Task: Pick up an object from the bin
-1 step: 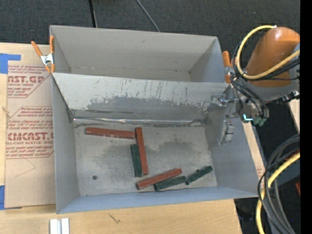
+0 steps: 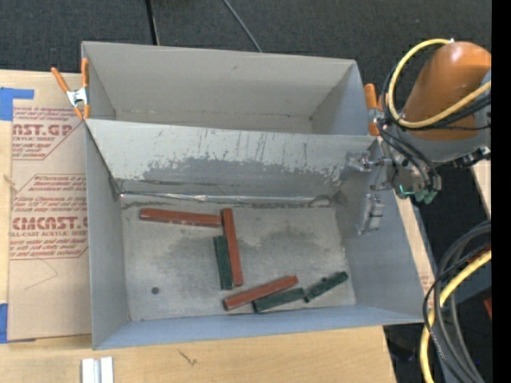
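My gripper [image 2: 370, 212] hangs high at the bin's right wall, above the sloping side and with nothing seen in it. The nearest loose thing is a short dark green stick [image 2: 327, 285] lying slanted on the floor near the front right corner, well below and left of the gripper. Just left of it lie another dark green stick [image 2: 279, 300] and a red-brown stick [image 2: 259, 292], side by side and touching.
Further left, a red-brown stick [image 2: 231, 246] and a dark green stick [image 2: 222, 262] lie lengthwise next to each other. A long red-brown stick [image 2: 180, 217] lies crosswise by the back wall. The arm with its orange cover and yellow cables stands beyond the right rim.
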